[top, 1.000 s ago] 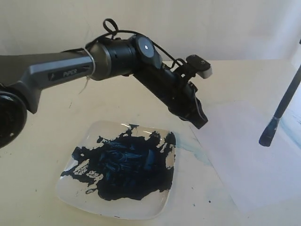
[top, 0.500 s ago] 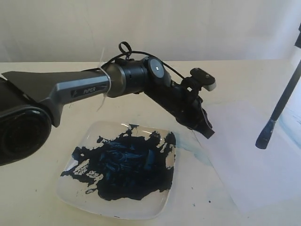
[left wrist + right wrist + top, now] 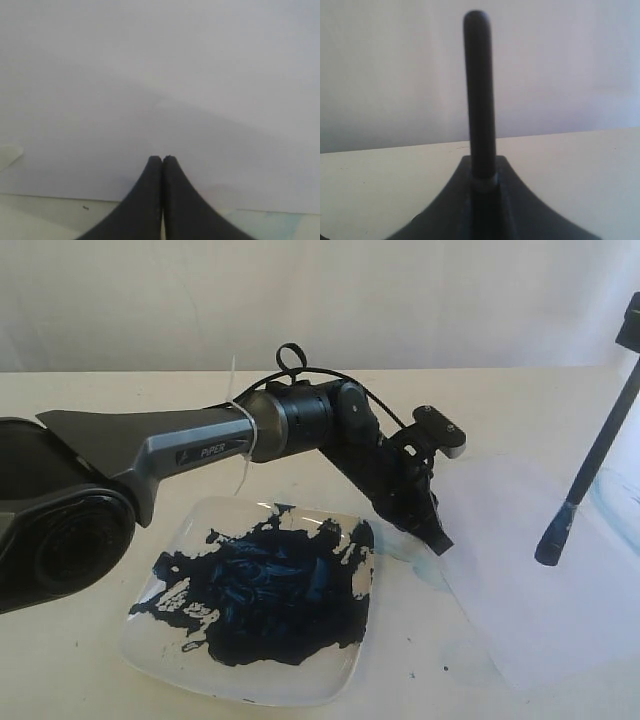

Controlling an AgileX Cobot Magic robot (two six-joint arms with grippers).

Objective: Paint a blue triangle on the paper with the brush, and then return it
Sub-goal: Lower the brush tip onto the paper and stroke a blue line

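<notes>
My left gripper [image 3: 438,540], fingers pressed together, has slid down to the paper's [image 3: 520,590] edge. My right gripper [image 3: 482,167] pinches the brush [image 3: 587,475], now lower above the paper's right part.

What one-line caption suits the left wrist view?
Shut left tool at the near edge of the blank paper.

Paint-covered plate [image 3: 312,676] on cream table [image 3: 62,672]

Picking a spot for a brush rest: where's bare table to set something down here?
Free: the table strip behind the left gripper and the paper; the front corner left of the plate. Crowded: the gap between plate and paper, where the left gripper sits; the brush hangs over the paper.
</notes>
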